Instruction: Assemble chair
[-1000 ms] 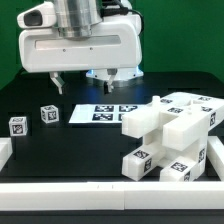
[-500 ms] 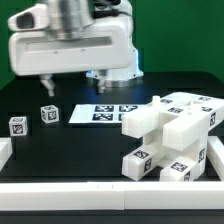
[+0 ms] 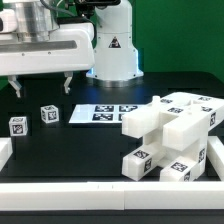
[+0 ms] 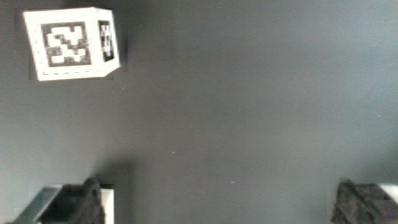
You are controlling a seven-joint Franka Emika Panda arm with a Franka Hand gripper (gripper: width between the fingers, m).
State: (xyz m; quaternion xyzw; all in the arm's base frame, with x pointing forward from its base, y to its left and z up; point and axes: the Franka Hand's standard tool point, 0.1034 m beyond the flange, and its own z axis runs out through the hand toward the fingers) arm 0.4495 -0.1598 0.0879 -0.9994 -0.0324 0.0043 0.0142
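exterior view: the claw [image 3: 42,86] hangs over the black table [image 3: 90,150] toward the exterior view's left. its fingers are spread wide with nothing between them, and the tips are clear of the surface. the arm's base [image 3: 112,50] stands at the back of the table.

the chair is in parts. most of it is one joined white frame at the exterior view's right. the pieces are fitted together as one body, with tags showing on the lower front faces. which piece is which inside the frame: cannot tell.

two small tagged blocks stand on the table well apart from the frame, on the exterior view's left. one [image 3: 49,114] is nearer the middle, the other [image 3: 17,125] nearer the edge. they are near each other but not touching. both sit below the claw's tips in the picture, and the claw touches neither.

the marker board [image 3: 105,113] lies flat between these blocks and the frame.

plain white edge blocks sit at the front corners, one at the exterior view's left [image 3: 5,150] and one at the right [image 3: 214,160].

wrist view: one tagged block [image 4: 75,42] sits on the dark table, well apart from the fingers [image 4: 80,200]. between the two fingers, a white edge of another block shows just inside the left one, and the rest is bare table. which of the two small blocks this is: cannot tell.
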